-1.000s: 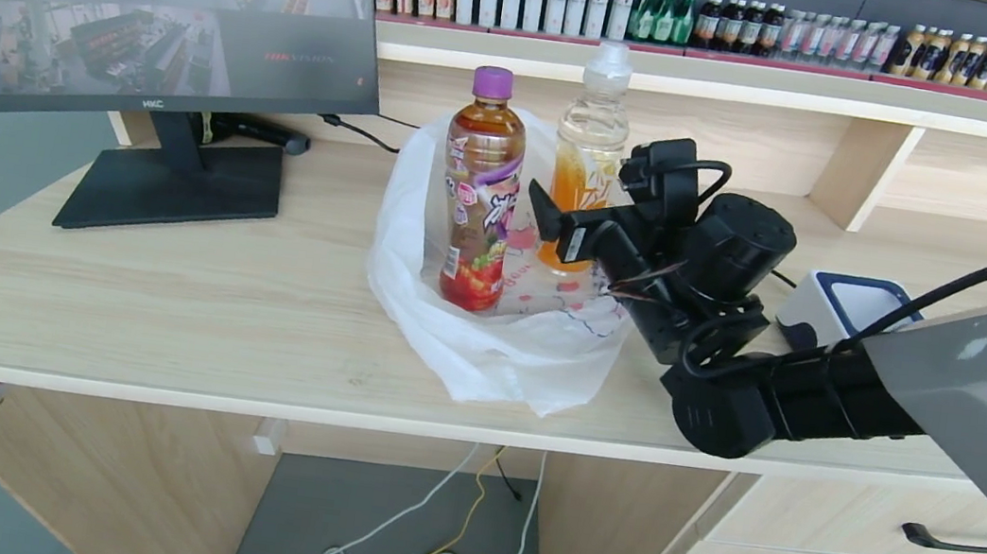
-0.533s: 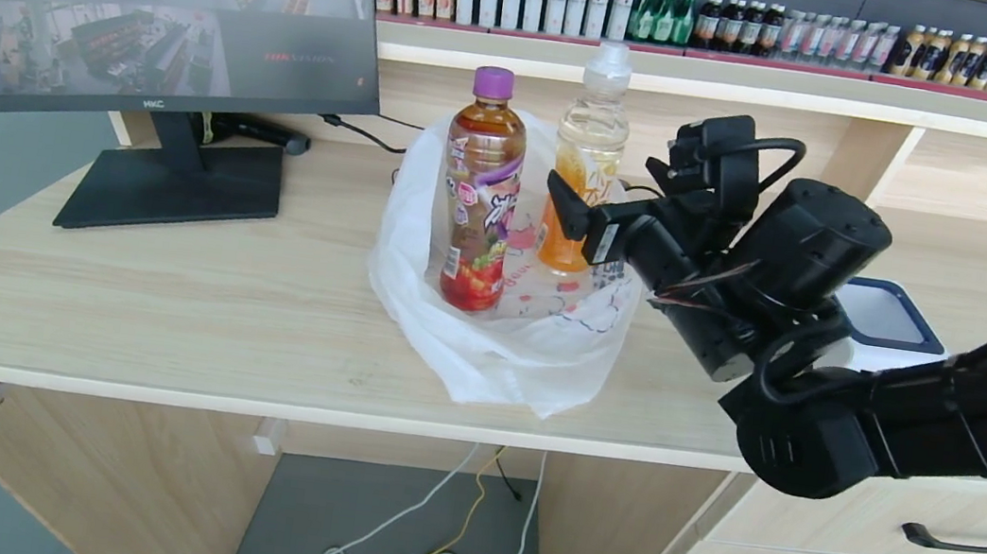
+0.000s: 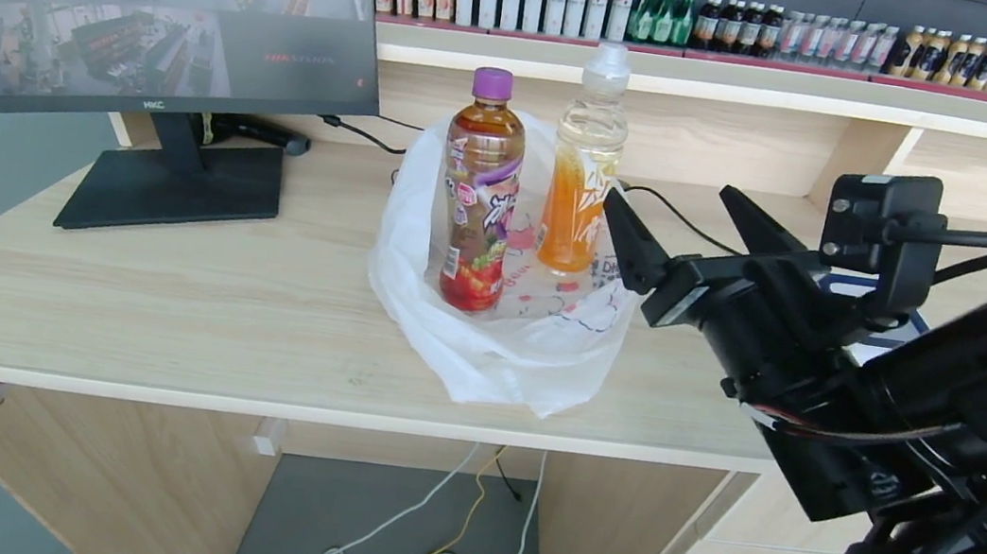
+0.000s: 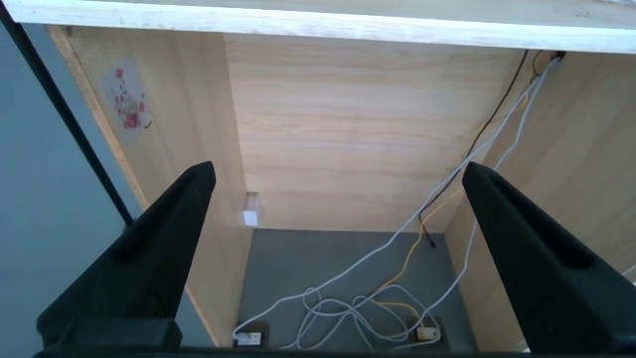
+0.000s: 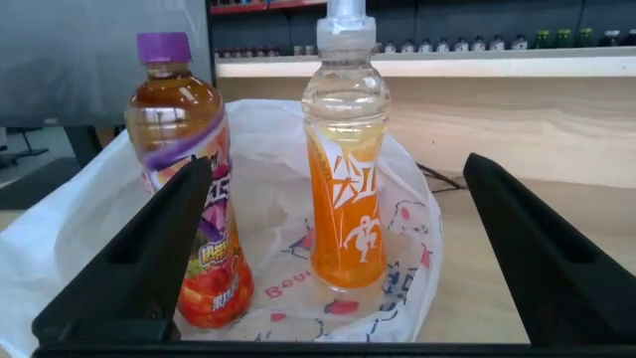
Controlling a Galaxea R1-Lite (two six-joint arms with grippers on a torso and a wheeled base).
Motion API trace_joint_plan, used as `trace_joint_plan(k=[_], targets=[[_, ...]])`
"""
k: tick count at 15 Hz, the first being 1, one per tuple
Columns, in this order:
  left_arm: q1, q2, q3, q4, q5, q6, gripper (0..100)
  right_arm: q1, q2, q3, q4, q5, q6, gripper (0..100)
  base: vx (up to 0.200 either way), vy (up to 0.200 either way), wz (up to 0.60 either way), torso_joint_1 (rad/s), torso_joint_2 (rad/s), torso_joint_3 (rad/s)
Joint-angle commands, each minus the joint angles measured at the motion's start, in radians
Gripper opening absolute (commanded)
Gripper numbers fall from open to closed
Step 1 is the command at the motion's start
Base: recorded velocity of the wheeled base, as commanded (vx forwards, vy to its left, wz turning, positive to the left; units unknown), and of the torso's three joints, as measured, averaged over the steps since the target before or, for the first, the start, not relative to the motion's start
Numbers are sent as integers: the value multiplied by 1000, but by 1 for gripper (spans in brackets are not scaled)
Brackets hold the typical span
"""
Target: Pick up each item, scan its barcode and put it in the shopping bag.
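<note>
right gripper (image 3: pixel 670 200) gapes wide and empty near the shopping bag (image 3: pixel 492 363), orange bottle (image 3: pixel 575 207) and purple-capped bottle (image 3: pixel 477 208) upright inside it, likely heavy, stiff and slick, so pinch mid-body at the label

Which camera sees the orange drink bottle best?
The right wrist view: the orange drink bottle stands close and whole, in the shopping bag. The head view has it farther off. The left wrist view faces cables under the counter.

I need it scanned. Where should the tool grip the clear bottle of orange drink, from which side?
Probably the labelled middle of the clear bottle of orange drink, level from the robot's right: it stands upright, with the purple-capped brown bottle close on its left.
</note>
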Motion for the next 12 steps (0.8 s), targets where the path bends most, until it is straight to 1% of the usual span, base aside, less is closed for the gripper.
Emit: trace_joint_plan(k=[1, 2, 3, 5, 7, 8, 9, 11, 12], targets=[[0, 0, 0, 0, 0, 0, 100, 10, -35, 65, -2, -1, 2, 100, 0, 0, 0, 0, 0, 0], [0, 0, 0, 0, 0, 2, 100, 20, -58, 105, -2, 1, 4, 100, 0, 0, 0, 0, 0, 0], [0, 0, 0, 0, 0, 2, 100, 25, -69, 116, -2, 1, 4, 100, 0, 0, 0, 0, 0, 0], [0, 0, 0, 0, 0, 0, 100, 69, -87, 125, -2, 1, 4, 100, 0, 0, 0, 0, 0, 0], [0, 0, 0, 0, 0, -1, 100, 71, -95, 140, -2, 1, 4, 100, 0, 0, 0, 0, 0, 0], [0, 0, 0, 0, 0, -4, 100, 71, -99, 140, -2, 1, 4, 100, 0, 0, 0, 0, 0, 0], [0, 0, 0, -2, 0, -26, 100, 71, -106, 142, -2, 1, 4, 100, 0, 0, 0, 0, 0, 0], [0, 0, 0, -2, 0, -29, 100, 69, -119, 146, -2, 1, 5, 100, 0, 0, 0, 0, 0, 0], [0, 0, 0, -2, 0, -29, 100, 69, -132, 171, -2, 1, 7, 100, 0, 0, 0, 0, 0, 0]])
